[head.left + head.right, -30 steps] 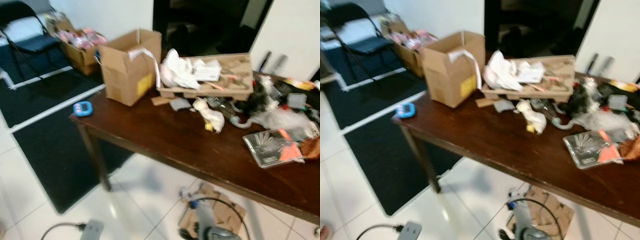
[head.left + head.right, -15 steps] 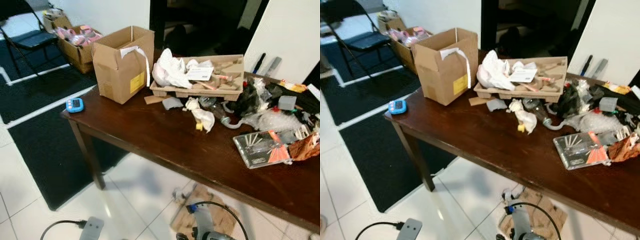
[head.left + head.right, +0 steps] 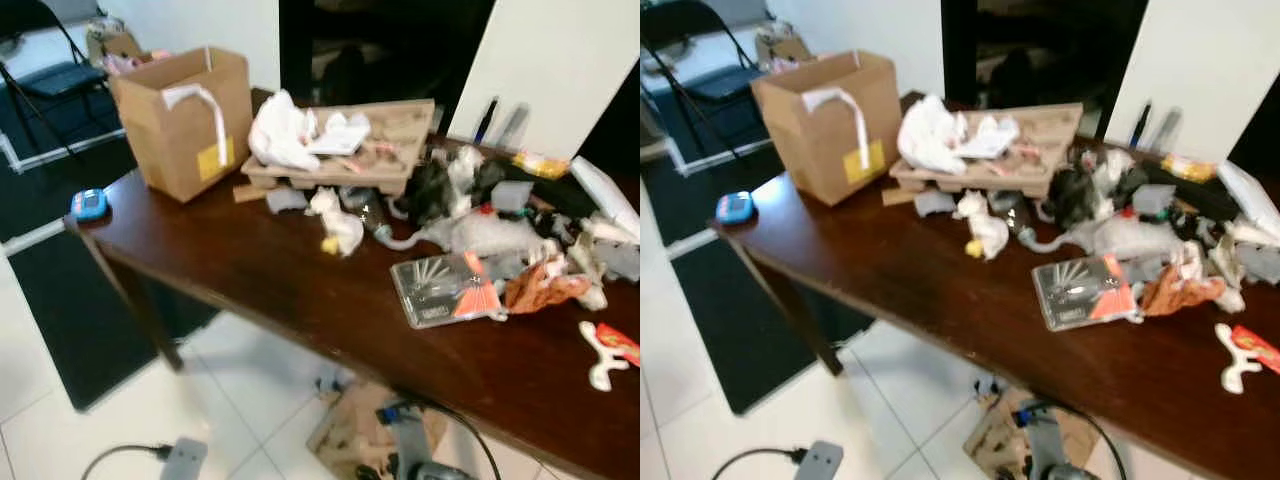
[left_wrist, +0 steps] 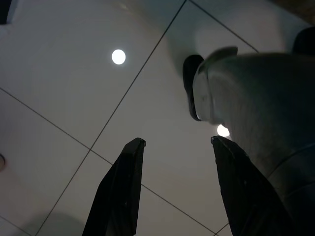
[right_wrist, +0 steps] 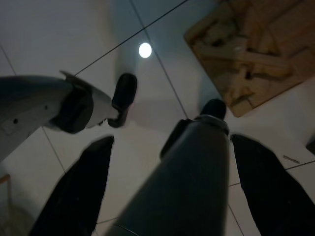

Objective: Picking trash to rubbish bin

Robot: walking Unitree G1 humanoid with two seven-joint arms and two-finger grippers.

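Observation:
Trash lies across a dark wooden table (image 3: 250, 275): a crumpled white bag (image 3: 280, 130) on a brown pulp tray (image 3: 385, 140), a small white wrapper (image 3: 337, 222), a clear blister pack (image 3: 445, 290), an orange-brown wrapper (image 3: 540, 285), clear plastic film (image 3: 485, 232) and a red-and-white scrap (image 3: 608, 350). An open cardboard box (image 3: 185, 120) stands at the table's left end. Both arms hang low over the floor tiles beside my legs. The left gripper (image 4: 177, 141) is open and empty, and so is the right gripper (image 5: 173, 139).
A blue timer (image 3: 88, 203) sits on the table's left corner. Under the table lies flattened cardboard (image 3: 355, 435). A grey part of my left arm is above the tiles. A black mat (image 3: 60, 310) and a folding chair (image 3: 45, 75) are at left.
The whole picture has slid left, so the camera has turned right. More of the table's cluttered right end is in view. Nothing on the table has moved.

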